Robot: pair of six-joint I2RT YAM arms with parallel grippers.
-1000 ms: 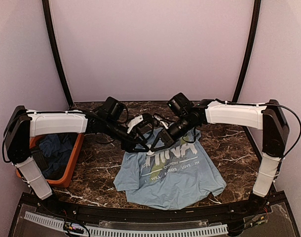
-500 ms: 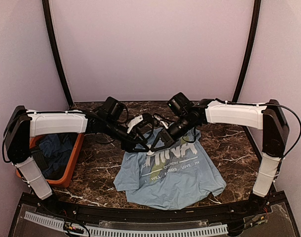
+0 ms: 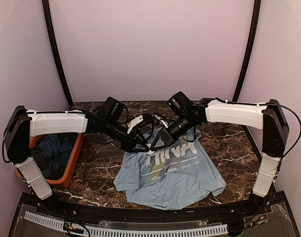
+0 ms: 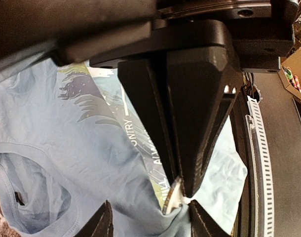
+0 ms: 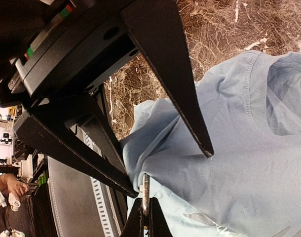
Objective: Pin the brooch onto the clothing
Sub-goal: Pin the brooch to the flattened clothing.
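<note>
1. Seen from overhead, both arms hung over the light blue T-shirt (image 3: 182, 180), at its eleven o'clock edge near the collar.
2. The right gripper (image 5: 143, 210) was clamped on the brooch (image 5: 145, 186), held edge-on against the cloth.
3. The left gripper (image 4: 148, 217) had its jaws apart, straddling a fabric fold.
4. Pinning seemed to be the step in hand. The next move probably called for steadying the fabric while the brooch was pressed in.

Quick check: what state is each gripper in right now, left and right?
Left gripper: jaws open, holding nothing.
Right gripper: jaws shut on the brooch.
</note>
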